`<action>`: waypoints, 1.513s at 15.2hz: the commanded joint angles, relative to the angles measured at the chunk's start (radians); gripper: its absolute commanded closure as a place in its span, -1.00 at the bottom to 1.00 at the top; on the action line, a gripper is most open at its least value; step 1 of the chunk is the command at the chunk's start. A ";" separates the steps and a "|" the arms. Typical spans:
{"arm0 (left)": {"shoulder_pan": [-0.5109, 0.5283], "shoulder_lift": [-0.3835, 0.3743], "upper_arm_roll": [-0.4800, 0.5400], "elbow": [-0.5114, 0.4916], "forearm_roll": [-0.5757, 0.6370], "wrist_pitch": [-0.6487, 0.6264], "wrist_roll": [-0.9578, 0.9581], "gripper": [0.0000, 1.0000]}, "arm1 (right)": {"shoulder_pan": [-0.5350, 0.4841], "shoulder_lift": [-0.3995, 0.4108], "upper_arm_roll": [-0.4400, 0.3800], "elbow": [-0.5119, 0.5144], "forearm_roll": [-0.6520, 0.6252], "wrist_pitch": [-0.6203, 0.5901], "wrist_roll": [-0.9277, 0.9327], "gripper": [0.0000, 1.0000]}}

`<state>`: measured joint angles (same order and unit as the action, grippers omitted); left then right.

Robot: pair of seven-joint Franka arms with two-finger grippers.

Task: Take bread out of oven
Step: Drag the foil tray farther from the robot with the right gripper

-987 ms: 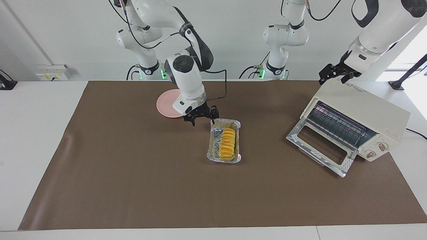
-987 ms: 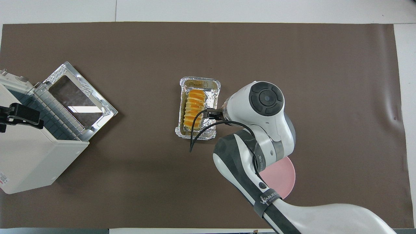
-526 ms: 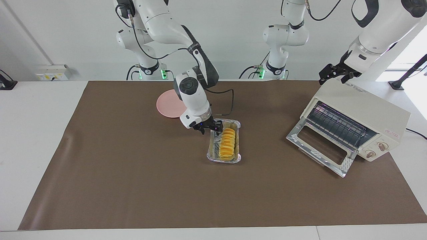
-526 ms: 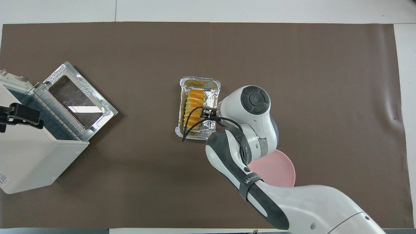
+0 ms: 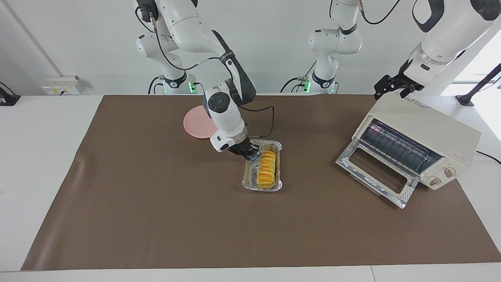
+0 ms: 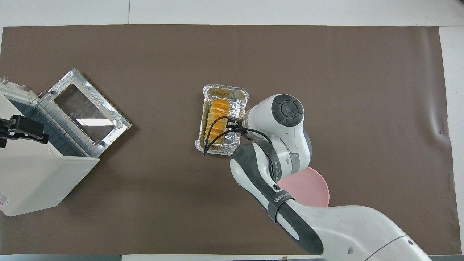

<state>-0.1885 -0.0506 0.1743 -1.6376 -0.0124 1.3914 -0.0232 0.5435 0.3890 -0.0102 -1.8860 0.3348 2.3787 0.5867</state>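
Observation:
The golden-yellow ridged bread (image 5: pixel 267 168) (image 6: pixel 215 121) lies in a crinkled silver foil tray (image 5: pixel 260 188) (image 6: pixel 224 93) on the brown mat, mid-table. My right gripper (image 5: pixel 247 154) (image 6: pixel 232 123) is down at the tray's long rim on the side toward the right arm's end, shut on that rim. The cream-white oven (image 5: pixel 426 129) (image 6: pixel 36 181) stands at the left arm's end with its glass door (image 5: pixel 375 172) (image 6: pixel 87 108) dropped open and its wire rack bare. Above the oven's top edge, my left gripper (image 5: pixel 393 87) (image 6: pixel 14 127) is open.
A round pink plate (image 5: pixel 197 123) (image 6: pixel 311 188) lies nearer to the robots than the tray, partly under the right arm. A black cable loops from the right wrist over the tray. The brown mat covers most of the white table.
My right gripper came down from beside the tray to its rim and closed on it. The tray has shifted and turned slightly. The left arm has not moved.

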 commanded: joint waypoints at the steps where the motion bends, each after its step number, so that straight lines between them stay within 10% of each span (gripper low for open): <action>1: 0.011 -0.017 -0.007 -0.013 0.017 0.012 0.002 -1.00 | -0.039 -0.004 0.000 0.028 0.018 -0.016 -0.056 1.00; 9: 0.011 -0.017 -0.007 -0.013 0.017 0.012 0.002 -1.00 | -0.364 -0.042 -0.002 0.111 0.020 -0.272 -0.525 1.00; 18: 0.009 -0.017 -0.007 -0.013 0.017 0.012 0.002 -1.00 | -0.464 -0.085 -0.007 -0.007 0.020 -0.271 -0.645 1.00; 19: 0.011 -0.017 -0.007 -0.013 0.017 0.014 0.002 -1.00 | -0.462 -0.085 -0.007 -0.007 0.016 -0.271 -0.650 0.26; 20: 0.011 -0.017 -0.007 -0.013 0.017 0.012 0.002 -1.00 | -0.462 -0.087 -0.007 -0.007 0.012 -0.271 -0.650 -0.92; 23: 0.011 -0.017 -0.009 -0.013 0.017 0.012 0.002 -1.00 | -0.450 -0.107 -0.008 0.014 -0.013 -0.273 -0.646 -1.00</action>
<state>-0.1885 -0.0506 0.1744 -1.6376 -0.0124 1.3915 -0.0232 0.0906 0.3224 -0.0224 -1.8593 0.3319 2.1009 -0.0427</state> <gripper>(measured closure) 0.000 0.612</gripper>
